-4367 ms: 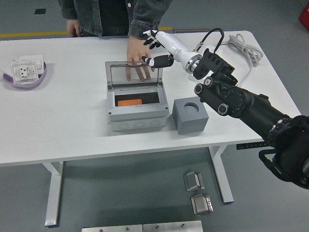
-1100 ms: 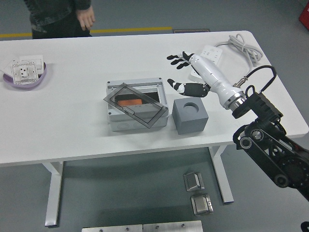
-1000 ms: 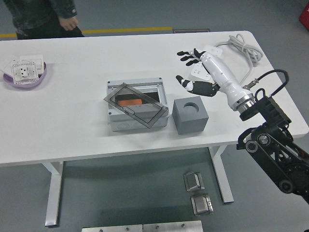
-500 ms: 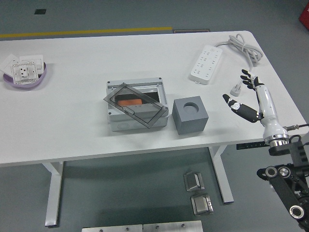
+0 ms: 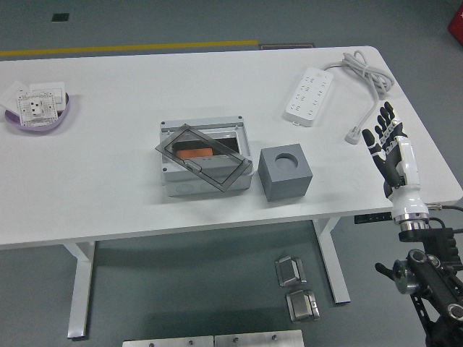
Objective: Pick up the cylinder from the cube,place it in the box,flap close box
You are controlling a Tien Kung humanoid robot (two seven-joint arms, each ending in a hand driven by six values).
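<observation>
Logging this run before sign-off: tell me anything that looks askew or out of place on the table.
The dark transparent lid of the grey plastic box lies crooked, twisted across the opening rather than square with it, so an orange object inside shows through. The grey cube beside it has an empty round hole.

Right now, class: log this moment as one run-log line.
right hand: open, empty, near table's right edge | box: lid down, skewed | cylinder: inside box | cube: hole empty
</observation>
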